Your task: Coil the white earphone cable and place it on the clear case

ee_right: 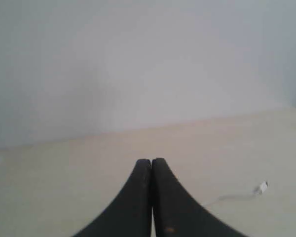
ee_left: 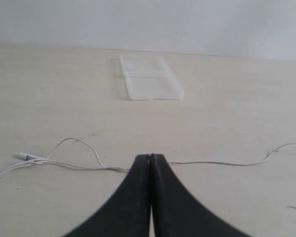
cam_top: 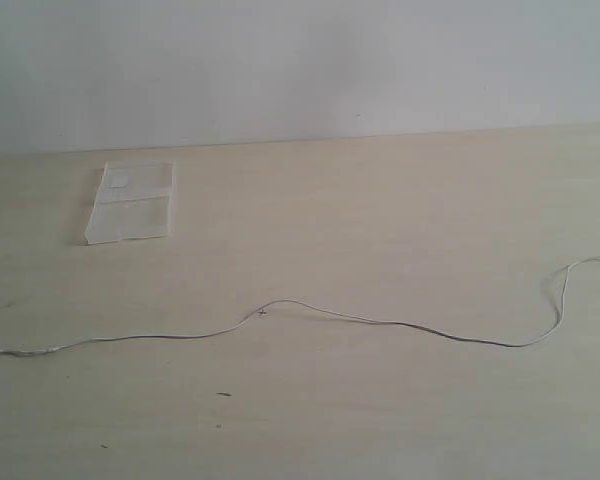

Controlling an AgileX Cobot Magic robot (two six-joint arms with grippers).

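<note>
The white earphone cable [cam_top: 380, 322] lies stretched across the table from the left edge to the right edge of the exterior view, in a shallow wave. The clear case [cam_top: 130, 203] rests flat at the back left, well beyond the cable. Neither arm shows in the exterior view. In the left wrist view my left gripper [ee_left: 151, 157] is shut with nothing held; the cable [ee_left: 217, 163] passes just beyond its tips, its split strands and an earbud [ee_left: 25, 156] off to one side, the clear case [ee_left: 149, 78] farther off. My right gripper [ee_right: 151, 161] is shut and empty, with the cable's plug end [ee_right: 261, 187] lying beside it.
The pale wooden table [cam_top: 380, 220] meets a plain white wall [cam_top: 300, 60] at the back. A few small dark specks [cam_top: 224, 394] mark the tabletop near the front.
</note>
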